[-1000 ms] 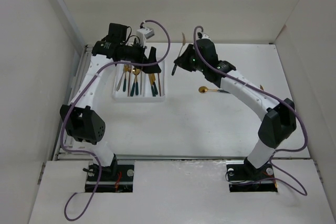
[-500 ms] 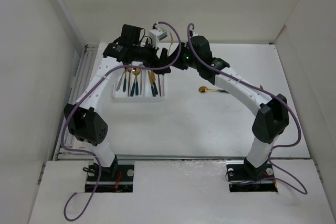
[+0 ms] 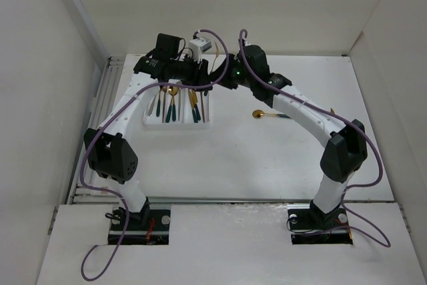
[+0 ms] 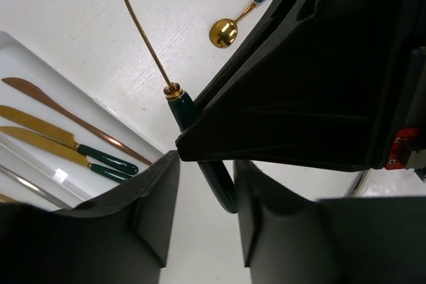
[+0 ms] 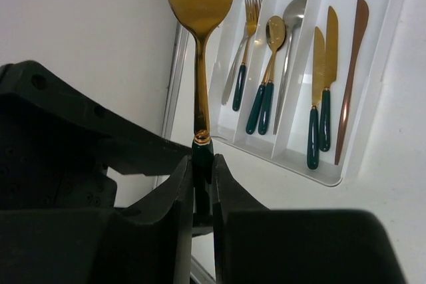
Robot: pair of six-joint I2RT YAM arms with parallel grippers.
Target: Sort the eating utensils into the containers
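White tray (image 3: 177,125) sits on the left of the table (image 3: 267,158): forks (image 5: 247,18) in the left slot, spoons (image 5: 274,31) in the middle, knives (image 5: 331,38) on the right. The left gripper (image 4: 207,164) hovers over the tray's far right corner, fingers spread either side of a green handle, not squeezing it from what I can see. The right gripper (image 5: 202,161) is the one pinching that handle, with the gold head up. Further right a loose spoon (image 3: 260,114) lies on the table, well apart from the tray.
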